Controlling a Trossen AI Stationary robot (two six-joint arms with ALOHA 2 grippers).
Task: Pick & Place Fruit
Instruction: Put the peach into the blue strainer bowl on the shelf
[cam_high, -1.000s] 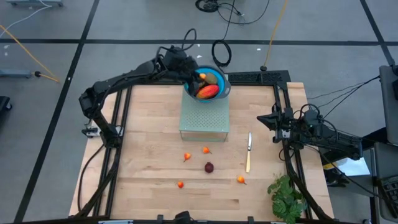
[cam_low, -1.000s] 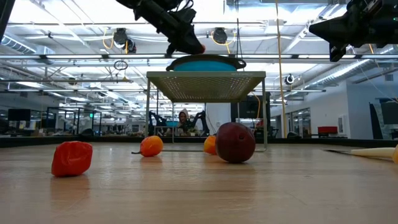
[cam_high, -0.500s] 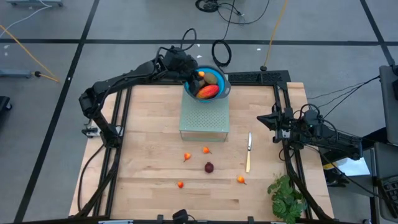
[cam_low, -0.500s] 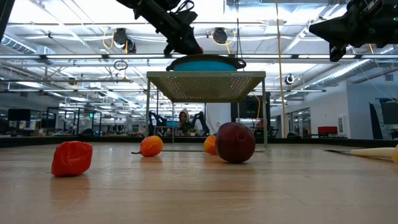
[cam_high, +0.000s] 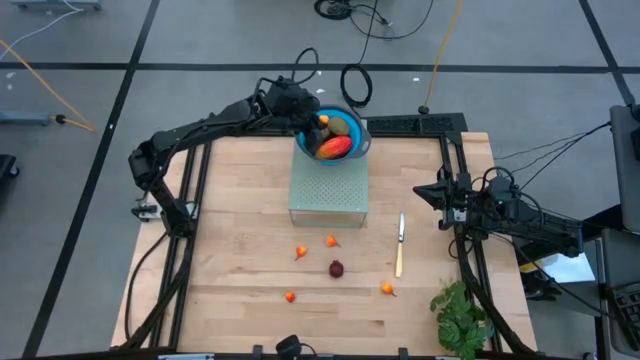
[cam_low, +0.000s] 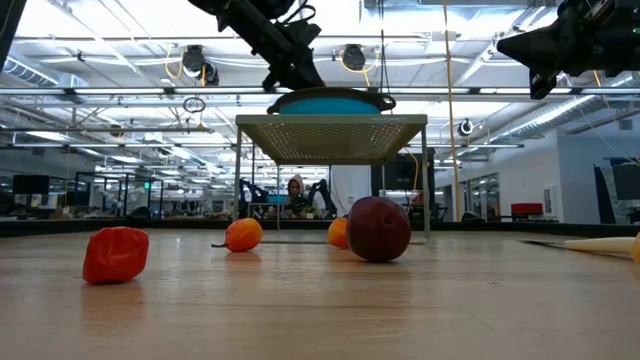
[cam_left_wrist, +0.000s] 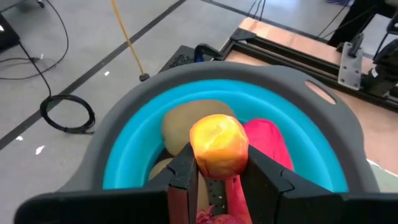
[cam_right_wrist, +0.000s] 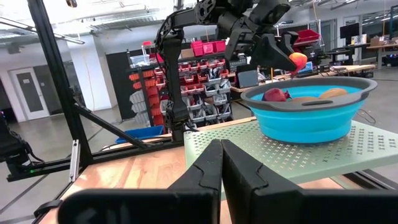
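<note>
Orange-yellow fruit (cam_left_wrist: 218, 145) in left pincer (cam_left_wrist: 214, 174)

You've got a pale wood table (cam_high: 240, 200) with visible plank grain, matt up top but throwing soft reflections at table height. At its far edge the raised stand (cam_high: 329, 188) is perforated metal, a dull pale green. On it, the bowl (cam_left_wrist: 286, 149) looks like smooth plastic: glossy blue inside, matt grey rim. The small orange fruit (cam_left_wrist: 219, 144) between the left gripper (cam_left_wrist: 217, 171) fingers is waxy and shiny; those fingers are matt black. The dark-red ball (cam_low: 378, 228) has a smooth, faintly glossy skin.
</note>
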